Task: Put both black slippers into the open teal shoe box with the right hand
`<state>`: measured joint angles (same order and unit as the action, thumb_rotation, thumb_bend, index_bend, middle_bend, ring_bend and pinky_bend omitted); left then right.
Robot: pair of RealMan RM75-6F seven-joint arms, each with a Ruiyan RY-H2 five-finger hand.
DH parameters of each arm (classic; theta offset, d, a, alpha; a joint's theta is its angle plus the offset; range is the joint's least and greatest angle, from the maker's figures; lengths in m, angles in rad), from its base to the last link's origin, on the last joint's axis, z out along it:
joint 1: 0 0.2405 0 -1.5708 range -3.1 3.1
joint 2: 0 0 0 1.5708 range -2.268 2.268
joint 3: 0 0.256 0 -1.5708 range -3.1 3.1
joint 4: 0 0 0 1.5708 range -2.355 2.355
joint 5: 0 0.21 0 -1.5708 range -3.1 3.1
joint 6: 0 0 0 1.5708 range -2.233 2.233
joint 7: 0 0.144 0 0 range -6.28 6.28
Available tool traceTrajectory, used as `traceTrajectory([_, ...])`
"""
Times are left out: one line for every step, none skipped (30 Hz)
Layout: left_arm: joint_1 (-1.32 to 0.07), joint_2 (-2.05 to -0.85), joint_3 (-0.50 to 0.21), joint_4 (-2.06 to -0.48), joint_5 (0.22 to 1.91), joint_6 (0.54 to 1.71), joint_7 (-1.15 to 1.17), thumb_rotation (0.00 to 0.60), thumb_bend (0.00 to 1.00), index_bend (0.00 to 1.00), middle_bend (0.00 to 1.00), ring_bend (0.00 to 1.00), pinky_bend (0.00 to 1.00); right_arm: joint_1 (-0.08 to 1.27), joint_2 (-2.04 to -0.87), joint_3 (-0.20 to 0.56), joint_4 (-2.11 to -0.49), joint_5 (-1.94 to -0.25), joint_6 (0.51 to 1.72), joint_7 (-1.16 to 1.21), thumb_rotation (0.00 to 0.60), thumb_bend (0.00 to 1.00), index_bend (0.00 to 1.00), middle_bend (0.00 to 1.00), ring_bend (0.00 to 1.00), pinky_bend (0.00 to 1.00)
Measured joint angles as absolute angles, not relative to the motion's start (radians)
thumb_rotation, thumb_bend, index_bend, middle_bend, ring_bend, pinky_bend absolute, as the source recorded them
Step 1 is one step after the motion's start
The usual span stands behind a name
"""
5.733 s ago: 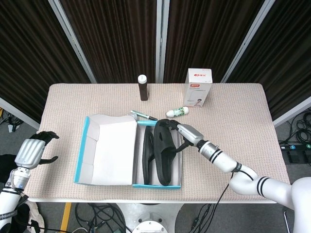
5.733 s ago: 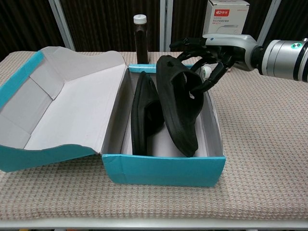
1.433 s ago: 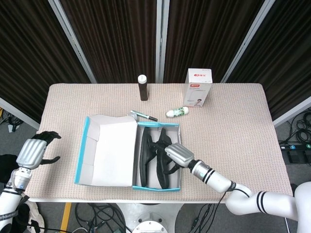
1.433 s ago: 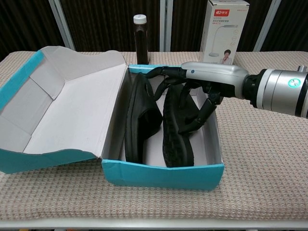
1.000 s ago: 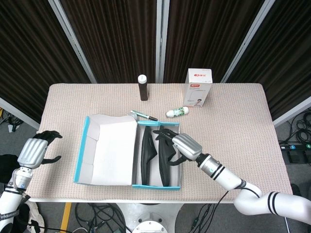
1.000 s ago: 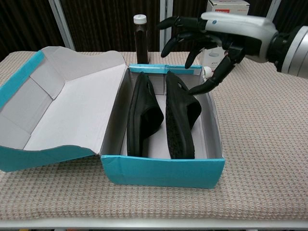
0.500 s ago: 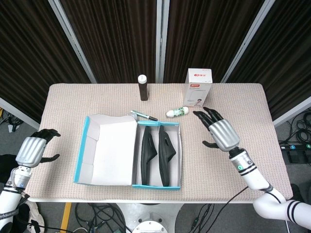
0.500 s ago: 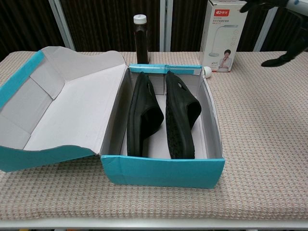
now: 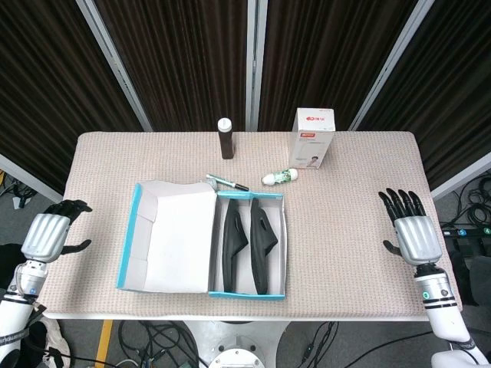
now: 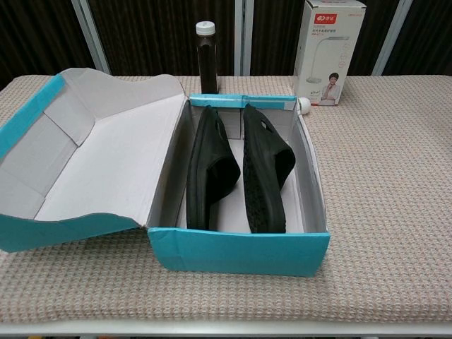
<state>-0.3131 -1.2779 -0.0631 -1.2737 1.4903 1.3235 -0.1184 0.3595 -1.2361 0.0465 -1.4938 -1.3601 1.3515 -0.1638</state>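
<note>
My right hand (image 9: 416,235) hangs just inside the counter's (image 9: 353,222) right edge, well apart from the teal shoe box (image 9: 280,295), its fingers (image 9: 401,201) spread and holding nothing. My left hand (image 9: 47,234) sits off the left edge, its fingers loosely curled and apart, also empty. Between the box and the right edge lies a broad stretch of bare woven beige cloth; a narrower strip runs along the front edge.

The box is thin card, teal outside and pale grey inside, its hinged lid (image 10: 85,155) folded out flat to the left with a wavy front lip. Both black slippers (image 10: 240,169) stand on their sides within it, side by side but not touching, matte and rubbery, soles ribbed. Behind the box lie a pen (image 9: 226,182) and a small white-capped green bottle (image 9: 280,176) on its side; further back stand a dark cylindrical bottle (image 9: 225,139) with a white cap and a tall white carton (image 9: 315,138), all near the rear edge.

Half a second ago my right hand hovered over the counter beside the box; now it is drawn back near the right edge, out of the chest view. The slippers and box have not shifted
</note>
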Motion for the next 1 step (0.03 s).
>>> traceTrajectory([-0.313, -1.278, -0.065, -1.273, 1.489, 1.325, -0.110, 0.600, 0.13, 0.32, 0.26, 0.22, 0.32, 0.355, -1.235, 0.046, -1.493, -1.360, 1.353, -0.159, 0.600, 0.01, 0.02, 0.04, 0.00, 0.00])
